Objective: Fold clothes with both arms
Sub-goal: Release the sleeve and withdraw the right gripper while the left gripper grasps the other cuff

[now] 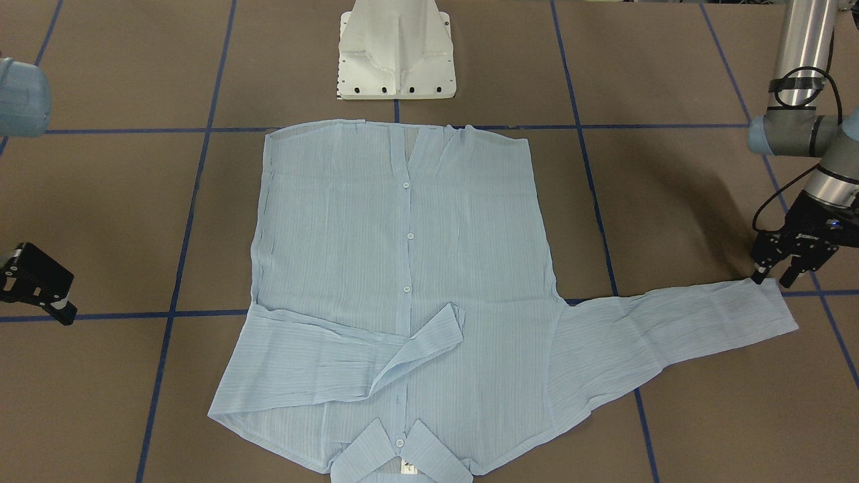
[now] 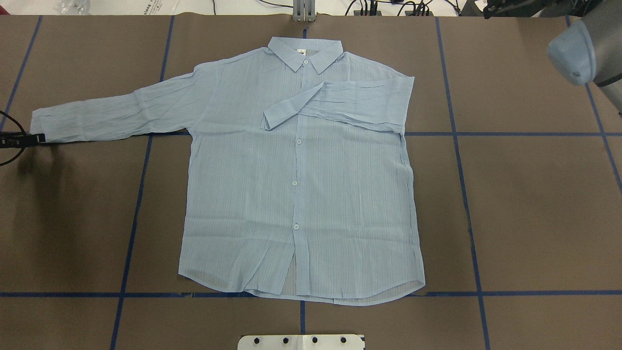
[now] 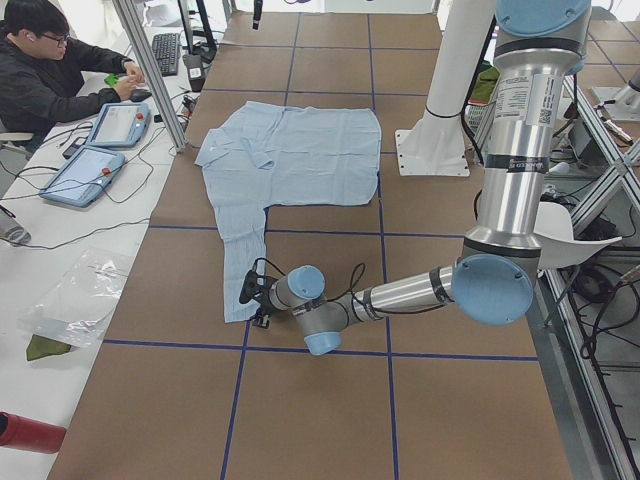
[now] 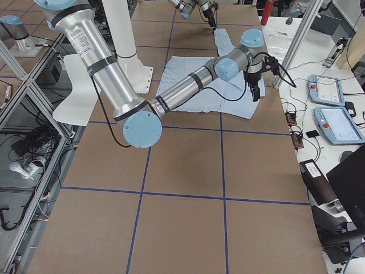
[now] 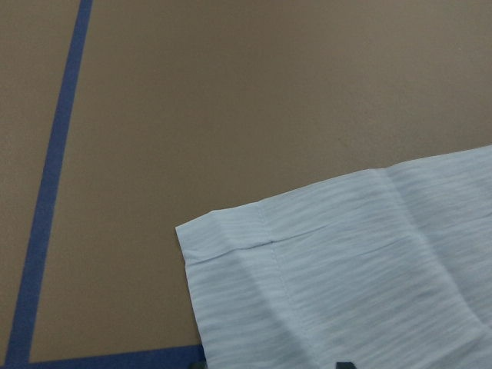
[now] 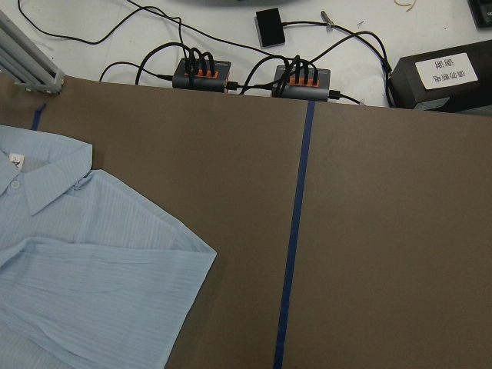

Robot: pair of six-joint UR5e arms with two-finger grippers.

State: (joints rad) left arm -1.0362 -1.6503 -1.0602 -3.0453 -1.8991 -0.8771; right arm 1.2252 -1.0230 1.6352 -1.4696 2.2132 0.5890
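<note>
Black two-finger left gripper (image 1: 773,276), jaws parted, sits right at the outstretched sleeve's cuff (image 1: 772,310) of the thin, light-blue striped button-up shirt (image 1: 402,268), spread flat beyond it. Farthest off, the black right gripper (image 1: 40,285) hangs, its jaw state impossible to tell.

— What is covering the table (image 2: 534,194)?
— Brown paper, with blue tape (image 2: 534,293) running across it in a grid.
— And at the far side?
— A person (image 3: 45,75) is sitting at a white desk (image 3: 40,270); tablets (image 3: 83,175) and hubs (image 6: 204,74) are lying there.
</note>
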